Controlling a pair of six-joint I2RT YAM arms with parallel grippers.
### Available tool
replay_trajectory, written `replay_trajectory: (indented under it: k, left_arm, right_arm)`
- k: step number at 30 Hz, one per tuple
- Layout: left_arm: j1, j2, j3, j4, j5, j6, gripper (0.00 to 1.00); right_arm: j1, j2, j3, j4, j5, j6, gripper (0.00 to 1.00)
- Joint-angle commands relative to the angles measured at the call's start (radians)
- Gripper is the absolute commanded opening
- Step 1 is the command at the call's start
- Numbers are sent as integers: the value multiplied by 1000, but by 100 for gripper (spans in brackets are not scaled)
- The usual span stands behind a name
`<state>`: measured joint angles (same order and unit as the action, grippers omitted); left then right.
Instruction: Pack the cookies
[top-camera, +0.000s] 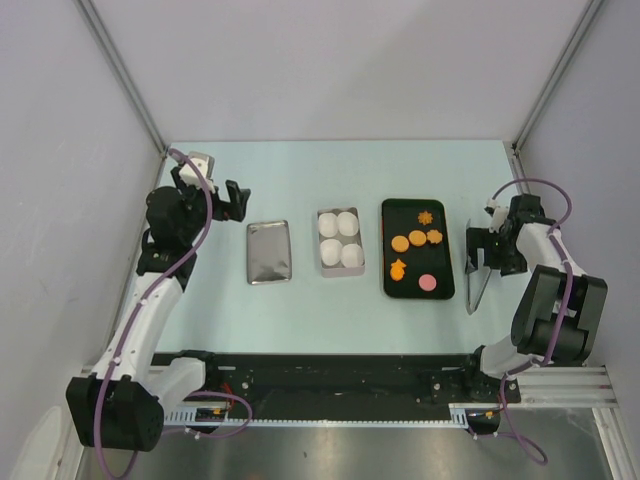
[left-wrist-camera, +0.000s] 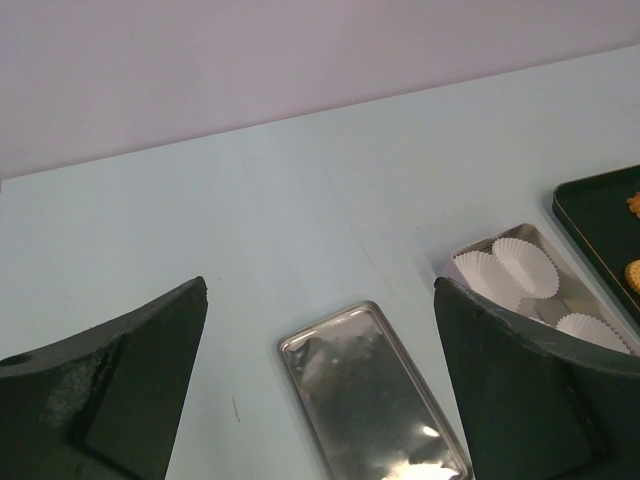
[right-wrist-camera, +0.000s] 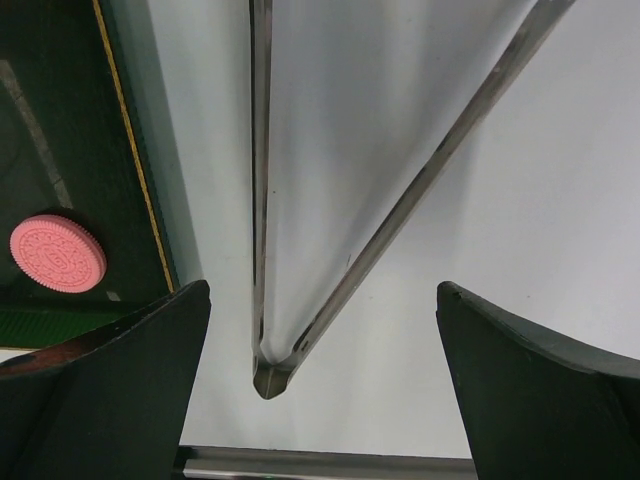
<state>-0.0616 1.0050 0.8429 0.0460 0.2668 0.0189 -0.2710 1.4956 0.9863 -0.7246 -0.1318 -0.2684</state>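
Several orange cookies (top-camera: 417, 238) and one pink round cookie (top-camera: 428, 283) lie on a black tray (top-camera: 445, 262) right of centre. In the right wrist view the pink cookie (right-wrist-camera: 57, 253) sits on the tray (right-wrist-camera: 60, 120) at the left. My right gripper (top-camera: 484, 255) hovers open just right of the tray, over metal tongs (top-camera: 477, 285). The tongs' hinge end (right-wrist-camera: 268, 375) lies between the spread fingers (right-wrist-camera: 120, 400), untouched. My left gripper (top-camera: 228, 200) stands open at the far left, empty. Two orange cookies (left-wrist-camera: 633, 275) peek in at the right edge of the left wrist view.
A metal tin (top-camera: 323, 262) holding several white paper cups (top-camera: 339, 240) stands left of the tray. Its flat shiny lid (top-camera: 269, 251) lies further left, below my left gripper (left-wrist-camera: 320, 290). The tin (left-wrist-camera: 535, 235) and lid (left-wrist-camera: 370, 400) show there too. Walls enclose the table.
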Motion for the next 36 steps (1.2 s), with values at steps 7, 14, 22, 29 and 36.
replay_trajectory:
  k: [7, 14, 22, 29, 36]
  left_arm:
    - [-3, 17, -18, 71, 22, 10, 100]
    - [-3, 20, -34, 77, 23, 13, 100]
    - [-3, 15, -41, 78, 22, 9, 100]
    - [-3, 17, -61, 87, 20, 12, 100]
    - [-1, 12, -65, 88, 20, 18, 100]
  right_arm:
    - [-13, 61, 2, 44, -22, -12, 100]
    - [-8, 94, -9, 96, 11, 11, 100]
    - [44, 97, -26, 137, 73, 44, 100]
    - [131, 89, -35, 152, 164, 92, 98]
    - [136, 114, -34, 162, 182, 97, 96]
